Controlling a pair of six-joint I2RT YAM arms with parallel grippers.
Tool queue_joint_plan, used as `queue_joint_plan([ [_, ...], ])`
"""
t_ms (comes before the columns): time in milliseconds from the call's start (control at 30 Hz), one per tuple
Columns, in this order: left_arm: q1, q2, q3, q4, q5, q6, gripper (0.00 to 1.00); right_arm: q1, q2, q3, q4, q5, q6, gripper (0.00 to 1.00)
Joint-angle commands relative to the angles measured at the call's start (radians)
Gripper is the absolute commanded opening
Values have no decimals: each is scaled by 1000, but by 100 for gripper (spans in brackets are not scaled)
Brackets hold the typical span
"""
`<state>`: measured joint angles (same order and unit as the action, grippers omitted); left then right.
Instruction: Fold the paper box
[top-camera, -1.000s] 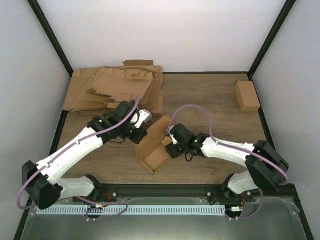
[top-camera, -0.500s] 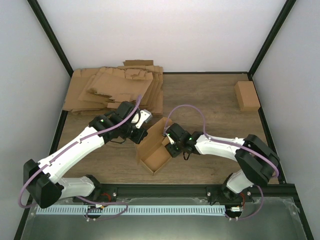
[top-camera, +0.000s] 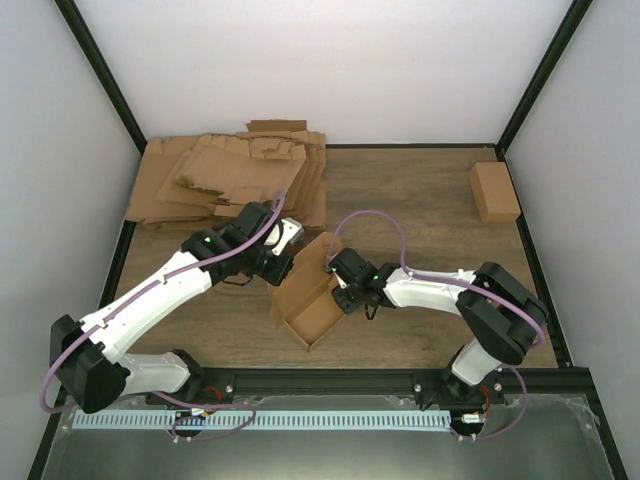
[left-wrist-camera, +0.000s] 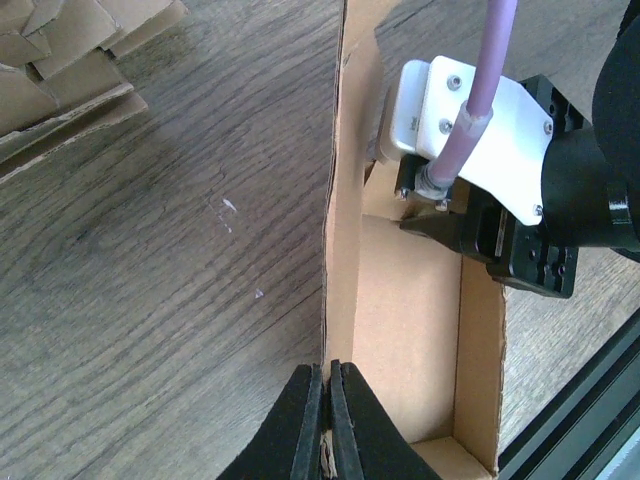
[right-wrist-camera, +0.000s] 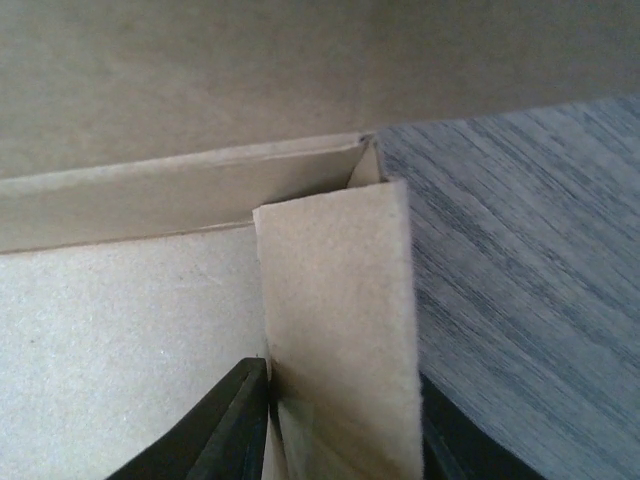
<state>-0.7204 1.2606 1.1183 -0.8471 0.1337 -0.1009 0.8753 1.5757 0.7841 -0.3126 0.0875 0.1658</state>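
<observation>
Fig. — Paper box (top-camera: 308, 300) on the wooden table (top-camera: 420, 200), seen from above. The box was plain brown cardboard, half erected into a long open tray. It lay on a diagonal near the middle of the table, toward the front edge, between the two arms. Its long walls and near end wall stood up around a flat floor, and at the far end a broader panel rose above the walls.

The left gripper (top-camera: 287, 274) was clenched on the top edge of the left long wall, its black fingers (left-wrist-camera: 300, 420) pinched together with the thin card between them. The right gripper (top-camera: 346, 292) reached into the far right corner of the tray. There a narrow folded flap (right-wrist-camera: 335, 300) stood between its two fingers (right-wrist-camera: 235, 425) (whether they pressed it or merely straddled it could not be told).

A thick heap of flat cardboard sheets (top-camera: 225, 180) filled the far left corner, close behind the left wrist. A small closed carton (top-camera: 495, 190) sat well apart at the far right edge. A purple cable (top-camera: 375, 218) arched over the right wrist.

The near corner of the tray lay close to the black frame rail (top-camera: 330, 378) along the front. Bare wood was open to the right of the tray, and beyond it up to the back wall.
</observation>
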Motion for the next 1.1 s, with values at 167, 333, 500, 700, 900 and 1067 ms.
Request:
queue_joint_plan([
  [167,-1,11,33,12,5,-13,4,-1,1,-9,22,64,25,12],
  [333,-2,10,39,21,19,-17,5,-1,-7,-20,18,108,48,6],
  [500,-2,10,42,28,23,-20,5,3,-10,-23,4,167,91,1],
  [700,-2,-4,47,37,4,-36,17,4,-58,-32,6,191,137,1],
  [900,-1,-71,65,8,-76,-88,62,1,-44,-7,-28,241,283,1],
  [1067,-2,-189,65,-42,-234,-202,90,-7,-20,5,-63,276,446,1],
])
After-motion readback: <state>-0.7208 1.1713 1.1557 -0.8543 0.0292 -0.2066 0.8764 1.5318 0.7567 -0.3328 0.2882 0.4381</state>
